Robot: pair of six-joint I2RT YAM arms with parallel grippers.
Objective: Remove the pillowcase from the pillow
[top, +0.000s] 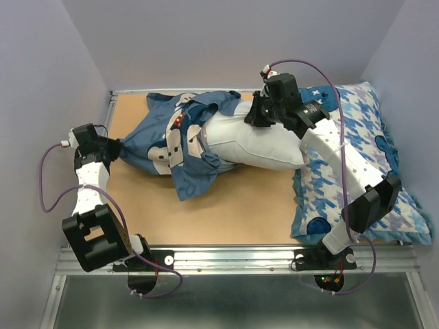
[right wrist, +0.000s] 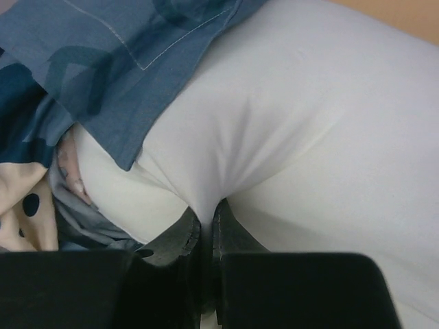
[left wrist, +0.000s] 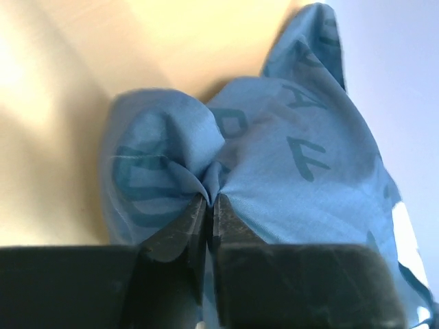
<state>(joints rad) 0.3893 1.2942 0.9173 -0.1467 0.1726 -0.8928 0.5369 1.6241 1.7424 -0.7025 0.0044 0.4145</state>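
Note:
The dark slate-blue pillowcase (top: 168, 137) with cartoon faces lies bunched over the left half of the white pillow (top: 264, 140) in the middle of the table. My left gripper (top: 118, 147) is shut on a pinch of the pillowcase (left wrist: 274, 178) at its left end; the fabric gathers into the jaws (left wrist: 209, 200). My right gripper (top: 252, 115) is shut on a fold of the pillow (right wrist: 302, 130) at its upper right part, white cloth drawn between the fingers (right wrist: 206, 214). The edge of the pillowcase (right wrist: 137, 62) lies across the pillow just left of that grip.
A blue-and-white houndstooth pillow (top: 370, 178) lies at the right, under the right arm. Grey walls enclose the wooden table (top: 240, 205) on three sides. A metal rail (top: 233, 259) runs along the near edge.

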